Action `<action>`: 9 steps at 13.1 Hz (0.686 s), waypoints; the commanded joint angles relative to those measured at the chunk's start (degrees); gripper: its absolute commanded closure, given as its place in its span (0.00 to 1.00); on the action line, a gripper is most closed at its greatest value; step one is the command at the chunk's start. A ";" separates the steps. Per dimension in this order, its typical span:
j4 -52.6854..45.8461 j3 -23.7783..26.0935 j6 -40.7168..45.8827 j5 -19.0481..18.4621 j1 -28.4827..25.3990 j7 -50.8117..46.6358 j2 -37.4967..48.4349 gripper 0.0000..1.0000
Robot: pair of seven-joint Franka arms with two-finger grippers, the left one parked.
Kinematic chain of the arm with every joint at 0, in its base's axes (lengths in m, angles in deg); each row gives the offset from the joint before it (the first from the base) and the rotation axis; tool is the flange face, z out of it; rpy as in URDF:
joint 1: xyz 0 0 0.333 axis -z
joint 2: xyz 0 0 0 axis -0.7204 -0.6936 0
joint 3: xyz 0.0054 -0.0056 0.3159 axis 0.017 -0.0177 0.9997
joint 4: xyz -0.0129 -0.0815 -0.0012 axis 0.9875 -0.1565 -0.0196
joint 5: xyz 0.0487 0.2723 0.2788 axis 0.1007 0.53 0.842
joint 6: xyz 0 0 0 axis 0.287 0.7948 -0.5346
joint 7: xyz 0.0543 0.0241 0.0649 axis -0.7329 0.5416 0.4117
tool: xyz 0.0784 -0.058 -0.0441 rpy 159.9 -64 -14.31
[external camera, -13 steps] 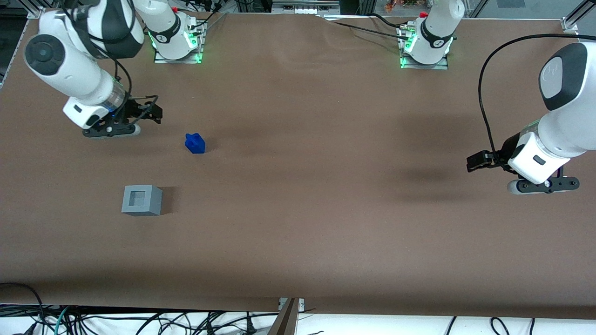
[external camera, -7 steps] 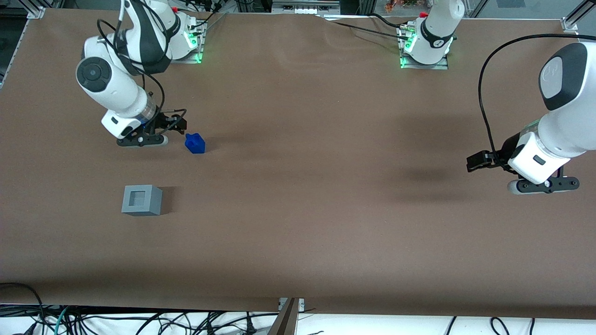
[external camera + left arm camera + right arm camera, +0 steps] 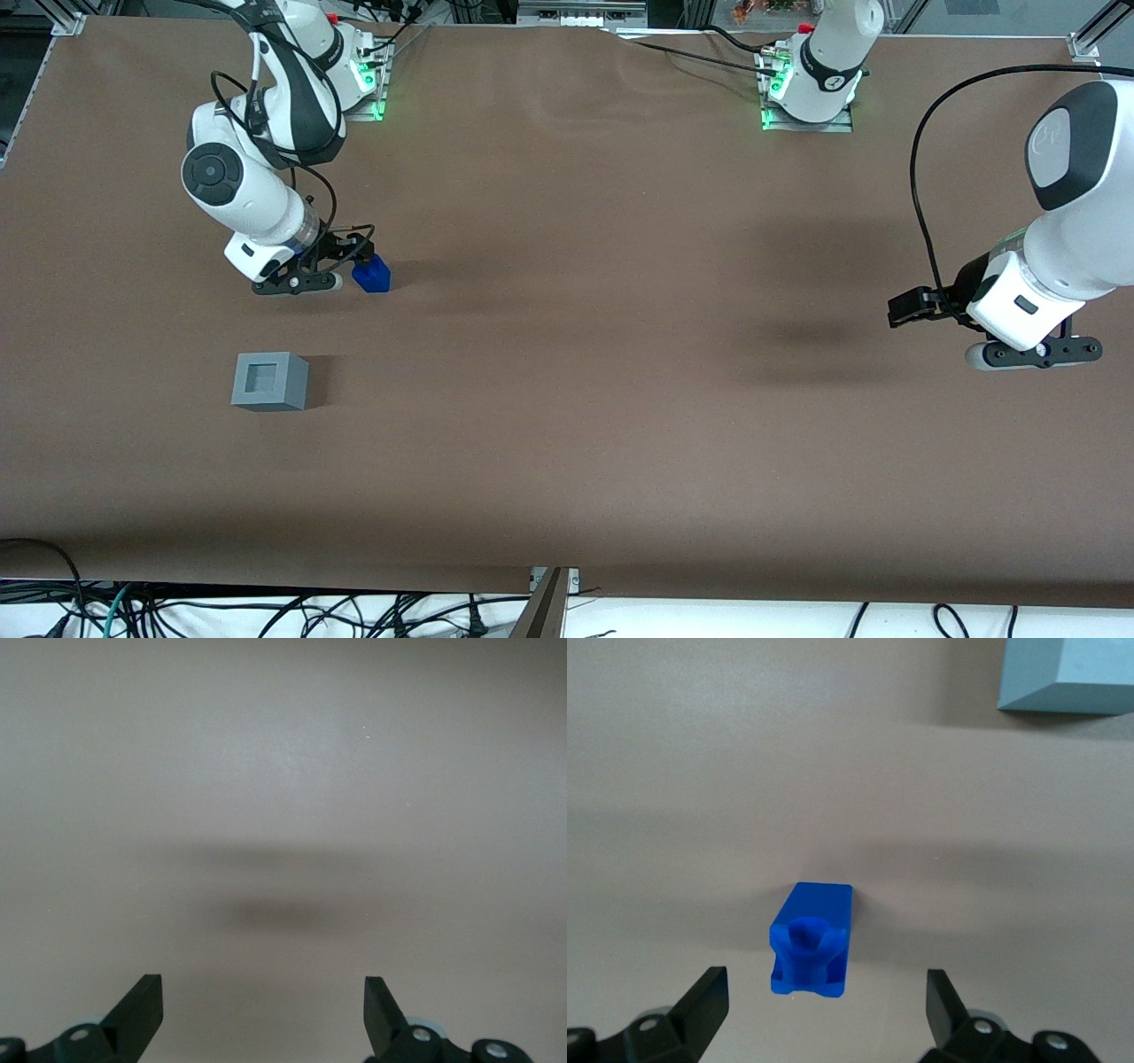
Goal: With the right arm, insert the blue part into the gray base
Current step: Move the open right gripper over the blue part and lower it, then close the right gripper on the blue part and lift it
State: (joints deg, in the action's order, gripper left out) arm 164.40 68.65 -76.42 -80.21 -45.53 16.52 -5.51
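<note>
Right arm (image 3: 252,190): white with black bands, upper left of the front frame, bent down over the bench (image 3: 585,372).
Pincer (image 3: 361,252): well above the bench and the blue part; fingers spread wide with nothing between them. In the wrist view the two black fingertips (image 3: 709,1001) stand well apart, the blue part nearly centred between them but a little ahead of the tips, no contact visible.
Blue part (image 3: 372,275): on the brown bench, upper left quarter of the front frame, lumpy notched end facing the wrist camera (image 3: 811,939).
Gray base (image 3: 270,381): on the bench, nearer the front camera than the blue part and well apart from it, square socket facing up and empty; only one corner (image 3: 1067,673) shows in the wrist view.
</note>
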 commanded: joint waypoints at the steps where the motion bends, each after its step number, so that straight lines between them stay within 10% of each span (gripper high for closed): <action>1: 1.96 0.19 -3.15 -0.12 -1.78 -3.99 -0.38 0.01; 9: 9.25 0.10 -17.37 -0.99 -2.75 -4.09 -4.59 0.01</action>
State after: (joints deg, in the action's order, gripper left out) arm 171.15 68.67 -89.24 -80.51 -47.99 13.07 -9.60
